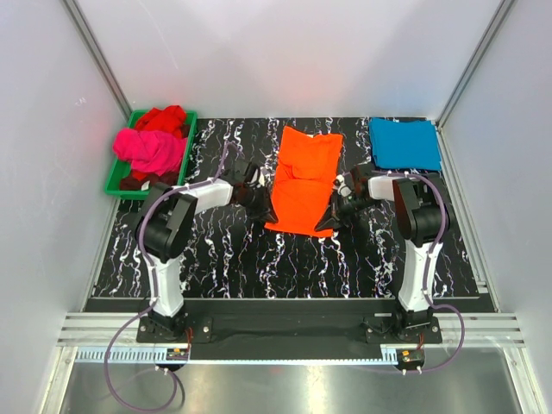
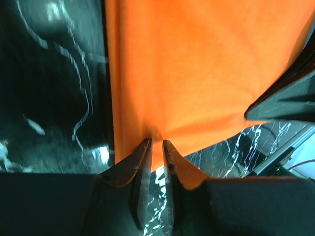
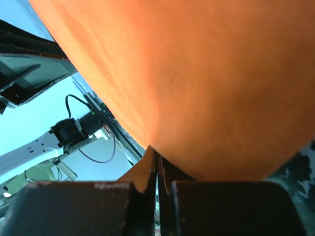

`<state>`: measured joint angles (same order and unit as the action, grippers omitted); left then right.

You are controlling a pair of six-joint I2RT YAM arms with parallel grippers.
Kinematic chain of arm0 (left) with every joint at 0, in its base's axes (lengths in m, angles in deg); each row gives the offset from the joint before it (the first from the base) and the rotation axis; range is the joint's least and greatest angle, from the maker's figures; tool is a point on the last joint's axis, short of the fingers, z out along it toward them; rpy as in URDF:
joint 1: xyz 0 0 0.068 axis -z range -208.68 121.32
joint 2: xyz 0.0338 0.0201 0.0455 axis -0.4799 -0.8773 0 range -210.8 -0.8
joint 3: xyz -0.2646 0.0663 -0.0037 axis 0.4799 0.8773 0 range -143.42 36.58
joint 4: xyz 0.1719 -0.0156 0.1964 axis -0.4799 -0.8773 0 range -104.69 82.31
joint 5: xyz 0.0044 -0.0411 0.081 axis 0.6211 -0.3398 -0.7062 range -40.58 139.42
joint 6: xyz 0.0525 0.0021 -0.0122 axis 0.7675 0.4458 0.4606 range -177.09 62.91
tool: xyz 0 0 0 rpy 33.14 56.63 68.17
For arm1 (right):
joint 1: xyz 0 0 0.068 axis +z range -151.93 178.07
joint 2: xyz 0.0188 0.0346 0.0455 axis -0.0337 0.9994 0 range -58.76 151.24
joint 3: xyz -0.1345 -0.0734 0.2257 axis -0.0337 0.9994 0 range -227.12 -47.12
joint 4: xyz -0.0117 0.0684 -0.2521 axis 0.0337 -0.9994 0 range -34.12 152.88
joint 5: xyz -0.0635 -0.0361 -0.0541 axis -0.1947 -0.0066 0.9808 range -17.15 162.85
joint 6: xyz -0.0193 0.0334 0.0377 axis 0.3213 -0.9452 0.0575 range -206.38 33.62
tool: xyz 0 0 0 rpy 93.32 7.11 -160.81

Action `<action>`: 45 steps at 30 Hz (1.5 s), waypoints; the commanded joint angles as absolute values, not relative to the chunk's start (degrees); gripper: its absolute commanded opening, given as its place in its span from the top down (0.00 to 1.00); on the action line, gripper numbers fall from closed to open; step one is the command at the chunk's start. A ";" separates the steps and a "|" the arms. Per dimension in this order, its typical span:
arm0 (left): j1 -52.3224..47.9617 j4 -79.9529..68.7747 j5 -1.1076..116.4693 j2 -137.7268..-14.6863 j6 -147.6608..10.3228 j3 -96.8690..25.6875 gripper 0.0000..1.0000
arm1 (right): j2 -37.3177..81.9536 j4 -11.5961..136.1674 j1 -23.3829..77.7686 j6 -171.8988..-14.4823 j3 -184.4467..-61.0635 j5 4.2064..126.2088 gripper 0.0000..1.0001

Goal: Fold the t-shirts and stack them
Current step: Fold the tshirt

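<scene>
The orange t-shirt [image 1: 302, 177] lies lengthwise in the middle of the black marbled table, its sleeves folded in. My left gripper [image 1: 261, 205] is part open at its near left corner; in the left wrist view [image 2: 156, 143] the fingers are at the orange cloth [image 2: 197, 73]. My right gripper [image 1: 333, 218] is shut on the near right corner, and orange cloth [image 3: 221, 73] fills the right wrist view above the jaws [image 3: 157, 156]. The near edge is held slightly off the table. A teal-blue t-shirt [image 1: 404, 143] lies folded at the back right. The magenta-pink t-shirt [image 1: 151, 151] and red t-shirt [image 1: 164, 119] lie crumpled in a tray.
The green plastic tray [image 1: 116, 178] stands at the back left corner of the table. White walls with metal rails close in the left, right and back sides. The arm bases sit on a rail at the near edge.
</scene>
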<state>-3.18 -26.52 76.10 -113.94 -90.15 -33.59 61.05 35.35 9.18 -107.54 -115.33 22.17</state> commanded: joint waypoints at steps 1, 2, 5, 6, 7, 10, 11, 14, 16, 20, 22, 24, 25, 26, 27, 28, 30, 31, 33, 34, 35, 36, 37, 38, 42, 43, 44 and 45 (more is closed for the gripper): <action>-3.28 -29.14 70.34 -111.03 -89.43 -29.70 0.77 | 60.07 33.26 8.18 -103.78 -114.36 26.09 1.00; -3.28 -29.40 70.51 -110.41 -89.69 -29.43 0.77 | 59.28 31.87 7.83 -103.69 -114.97 26.53 0.97; -3.19 -29.75 71.92 -106.72 -90.75 -28.20 0.76 | 55.95 28.53 7.65 -102.73 -116.11 27.23 0.90; -3.19 -30.01 72.09 -105.58 -90.93 -28.02 0.75 | 54.72 28.08 7.65 -103.16 -116.20 27.41 0.86; -3.19 -31.06 72.01 -103.04 -91.01 -28.02 0.67 | 52.09 27.55 7.65 -103.60 -116.20 27.93 0.82; -3.28 -33.61 71.48 -100.47 -90.23 -28.90 0.65 | 47.17 27.02 7.65 -105.97 -114.37 28.81 0.76; -3.28 -33.97 71.31 -99.77 -89.96 -29.51 0.65 | 46.28 27.54 7.65 -106.67 -112.88 28.82 0.76; -3.19 -31.44 73.32 -99.94 -90.05 -28.47 0.65 | 46.00 28.16 7.65 -106.94 -111.37 28.82 0.80; -3.19 -27.57 76.31 -101.07 -90.57 -28.11 0.65 | 47.31 28.95 7.65 -107.03 -110.67 29.17 0.80; -3.19 -25.89 77.19 -104.94 -90.23 -27.93 0.66 | 51.18 32.02 7.65 -107.03 -108.65 30.66 0.81; -3.19 -27.72 75.10 -106.27 -89.88 -27.23 0.68 | 52.85 32.47 7.65 -107.12 -108.47 32.14 0.81; -3.28 -28.78 73.16 -106.27 -89.61 -26.44 0.71 | 52.68 31.94 7.65 -107.03 -108.38 33.47 0.81; -3.45 -29.83 72.28 -105.75 -89.87 -25.31 0.72 | 51.81 31.68 7.73 -107.12 -108.47 34.43 0.81; -3.54 -30.45 71.66 -105.31 -89.96 -24.77 0.73 | 51.02 30.90 7.65 -107.29 -108.56 34.70 0.80; -3.63 -30.89 71.22 -104.61 -90.22 -24.16 0.74 | 50.14 30.45 7.65 -107.55 -108.64 34.79 0.80; -3.72 -31.42 71.04 -102.95 -90.66 -23.55 0.75 | 47.78 30.01 7.65 -107.73 -108.73 35.05 0.79; -3.98 -31.86 71.30 -101.44 -91.01 -23.36 0.75 | 45.23 28.17 7.65 -108.70 -108.65 35.84 0.75; -3.98 -32.99 71.74 -100.57 -91.10 -24.06 0.74 | 42.69 27.64 7.65 -109.05 -108.38 36.54 0.72; -4.60 -34.58 71.92 -99.94 -90.23 -25.55 0.68 | 39.34 26.15 7.65 -109.67 -108.12 38.21 0.66; -4.95 -35.02 71.48 -99.77 -89.62 -28.34 0.66 | 38.54 24.84 7.65 -109.67 -108.29 39.09 0.65; -5.65 -35.29 71.31 -100.03 -88.74 -29.76 0.65 | 37.84 24.30 7.65 -109.67 -108.47 40.14 0.64; -6.00 -35.55 71.04 -100.73 -86.64 -32.04 0.64 | 37.48 24.04 7.65 -109.67 -108.73 42.59 0.64; -6.35 -35.99 71.13 -103.43 -85.58 -34.24 0.62 | 36.96 23.77 7.65 -109.93 -109.43 43.83 0.64; -6.44 -37.30 70.69 -105.11 -84.43 -39.74 0.62 | 36.95 23.77 7.65 -110.02 -109.78 44.89 0.64; -6.53 -39.51 67.18 -113.64 -78.29 -51.56 0.62 | 38.53 24.30 7.65 -111.16 -113.38 46.22 0.64; -6.71 -39.51 66.74 -114.87 -77.75 -53.75 0.61 | 38.71 24.30 7.56 -111.34 -114.09 46.48 0.64; -6.71 -38.90 66.56 -117.32 -77.22 -56.64 0.61 | 38.97 24.38 7.65 -111.25 -114.79 47.18 0.63; -6.71 -38.46 66.56 -118.39 -76.52 -58.15 0.61 | 39.32 24.56 7.47 -111.07 -115.93 49.53 0.61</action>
